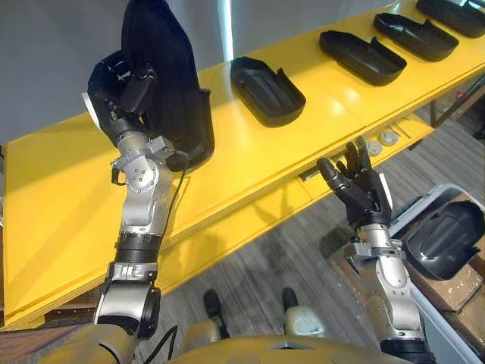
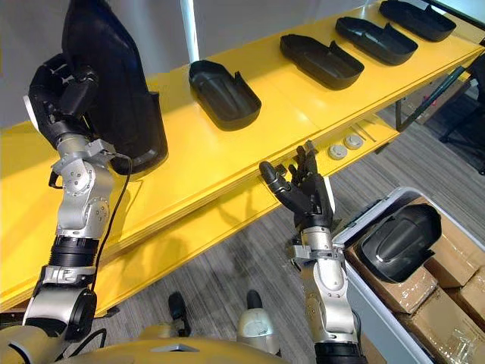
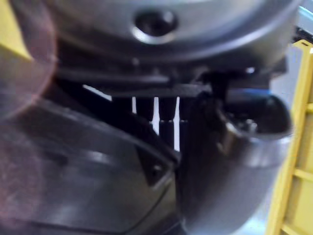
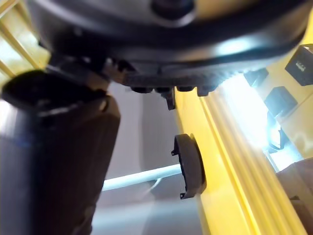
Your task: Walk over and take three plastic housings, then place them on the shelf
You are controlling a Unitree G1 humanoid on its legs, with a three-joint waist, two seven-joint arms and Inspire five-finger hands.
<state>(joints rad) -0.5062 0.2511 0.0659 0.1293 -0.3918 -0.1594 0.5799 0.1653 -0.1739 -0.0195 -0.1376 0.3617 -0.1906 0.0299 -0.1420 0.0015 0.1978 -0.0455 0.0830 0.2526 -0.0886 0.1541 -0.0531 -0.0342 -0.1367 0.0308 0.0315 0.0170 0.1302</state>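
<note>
my left hand (image 1: 121, 85) grasps a housing (image 1: 170, 76) standing on end toward the shelf (image 1: 250, 163) left end; right hand (image 1: 364, 189) released. letting go now could topple it off the front edge.

Brown cardboard boxes (image 2: 455, 262) are packed inside a grey bin (image 2: 375, 311), which is set on grey plank flooring (image 2: 220, 265).

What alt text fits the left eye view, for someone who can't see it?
The robot's left hand grips a black plastic housing, held upright at a yellow shelf where other housings lie in a row. Its right hand is open, lower, beside the shelf.
</note>
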